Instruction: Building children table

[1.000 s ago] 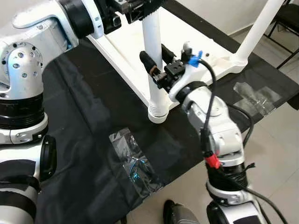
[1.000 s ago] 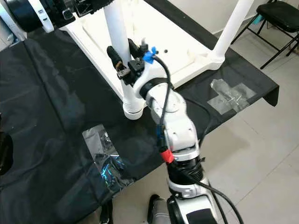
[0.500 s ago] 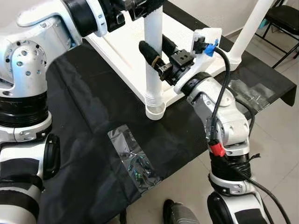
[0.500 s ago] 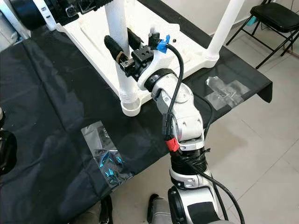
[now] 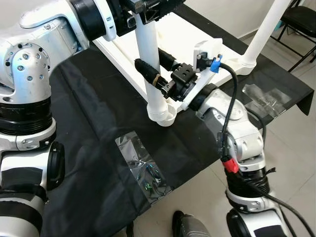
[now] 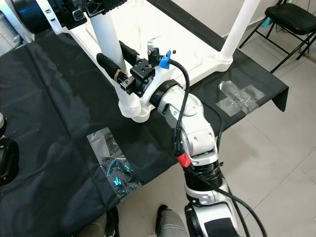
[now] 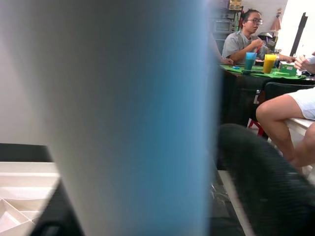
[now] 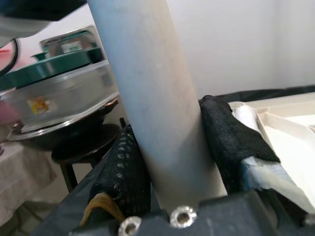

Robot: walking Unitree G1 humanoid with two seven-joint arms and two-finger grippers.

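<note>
The upturned white tabletop (image 5: 128, 44) lies on the black cloth (image 5: 94, 128) across the upper centre of the left eye view, one fitted leg (image 5: 266, 24) rising at the upper right. A loose white leg (image 5: 150, 74) stands at the tabletop's near edge, centre frame. It looks like a rigid, light, smooth plastic tube, likely to slip or twist, so a hold at mid-shaft and top suits it. The right gripper (image 5: 157, 74) clamps its mid-shaft, fingers pressed to either side; the left gripper (image 5: 148, 7) holds its top, cut off by the frame. A strip of clear tape lies lower centre; the leg's socket shows just right of its foot.
</note>
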